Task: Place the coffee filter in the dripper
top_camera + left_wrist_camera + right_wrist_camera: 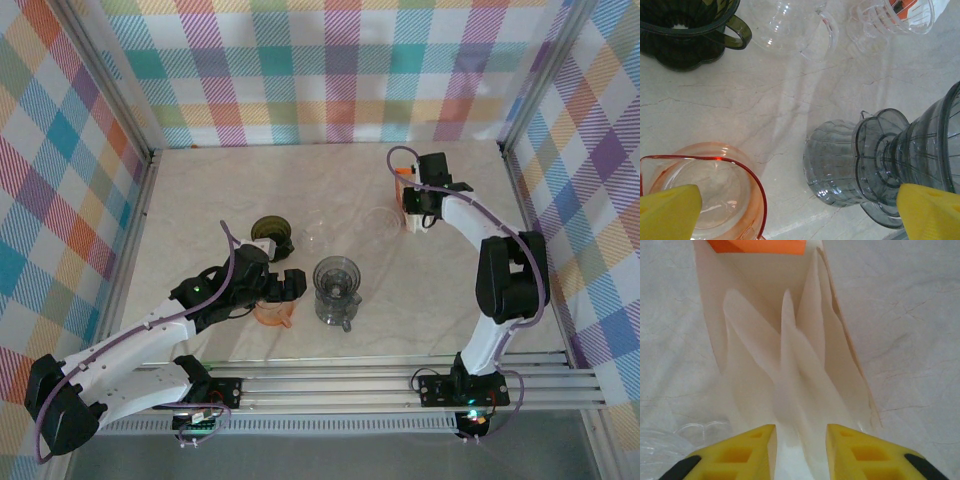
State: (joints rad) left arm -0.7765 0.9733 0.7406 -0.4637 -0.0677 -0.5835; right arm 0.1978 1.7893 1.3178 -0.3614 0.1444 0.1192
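Grey dripper (337, 290) mid-table, orange jug (273, 315) beside left claw (291, 284)
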